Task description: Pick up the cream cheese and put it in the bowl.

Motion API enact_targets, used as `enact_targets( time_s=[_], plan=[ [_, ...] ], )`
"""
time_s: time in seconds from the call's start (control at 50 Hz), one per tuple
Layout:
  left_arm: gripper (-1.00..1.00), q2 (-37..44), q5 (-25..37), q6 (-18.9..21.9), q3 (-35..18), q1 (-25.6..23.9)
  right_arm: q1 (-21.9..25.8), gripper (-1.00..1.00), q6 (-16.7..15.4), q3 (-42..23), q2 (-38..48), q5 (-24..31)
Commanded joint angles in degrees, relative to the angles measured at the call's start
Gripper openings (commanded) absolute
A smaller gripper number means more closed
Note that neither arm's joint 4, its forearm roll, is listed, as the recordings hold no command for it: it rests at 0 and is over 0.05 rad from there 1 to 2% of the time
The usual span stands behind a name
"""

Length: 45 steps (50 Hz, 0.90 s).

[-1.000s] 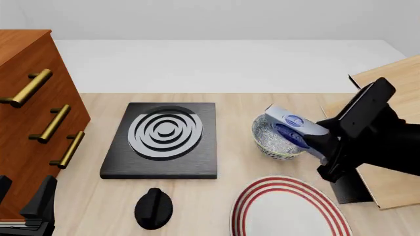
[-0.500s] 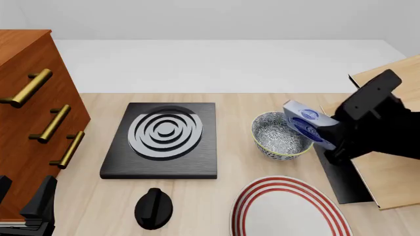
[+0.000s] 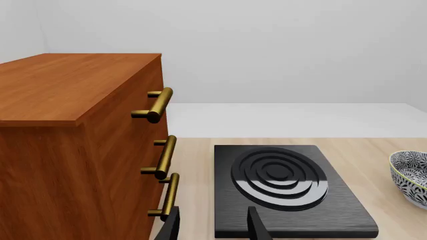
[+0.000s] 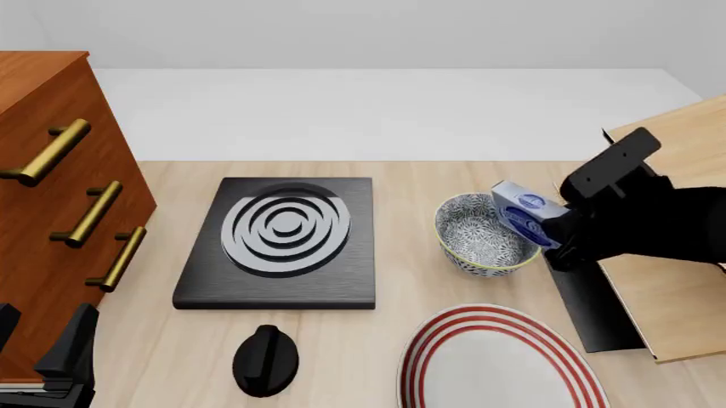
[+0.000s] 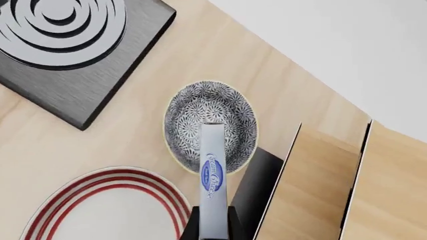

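The speckled grey-and-white bowl (image 4: 482,238) stands on the table right of the black stove plate. My right gripper (image 4: 549,228) is shut on the cream cheese (image 4: 522,211), a silver-grey box with a blue logo, and holds it tilted on edge just above the bowl's right rim. In the right wrist view the cream cheese (image 5: 212,172) hangs edge-on over the near rim of the bowl (image 5: 200,107), between my fingers (image 5: 194,229). My left gripper (image 3: 212,229) is open and empty, low at the table's front left (image 4: 43,340), far from the bowl (image 3: 412,175).
A black stove plate (image 4: 284,242) with grey rings lies mid-table, with a black knob (image 4: 264,360) in front of it. A large white plate with red rings (image 4: 494,361) is at the front. A wooden cabinet (image 4: 51,195) stands left. A wooden box (image 4: 669,280) with a black panel stands right.
My right gripper has carried the cream cheese from over the bowl's middle toward its right rim, turned it more upright, then lowered a little. The left arm has not moved.
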Motion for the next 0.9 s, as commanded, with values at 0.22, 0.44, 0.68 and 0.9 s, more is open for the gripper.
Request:
enact_targets(
  time_s=[0.22,0.44,0.68,0.9],
  plan=[
    [1.00,0.0,0.0,0.0,0.0,0.0,-0.9,-1.00,1.2,-0.3,5.0,-4.5],
    [1.00,0.0,0.0,0.0,0.0,0.0,-0.6,-1.00,1.5,-0.4,8.5,-7.4],
    [1.00,0.0,0.0,0.0,0.0,0.0,0.3,-1.00,2.1,-0.3,11.2,-9.9],
    [1.00,0.0,0.0,0.0,0.0,0.0,0.7,-1.00,3.2,0.5,13.9,-12.9]
  ],
)
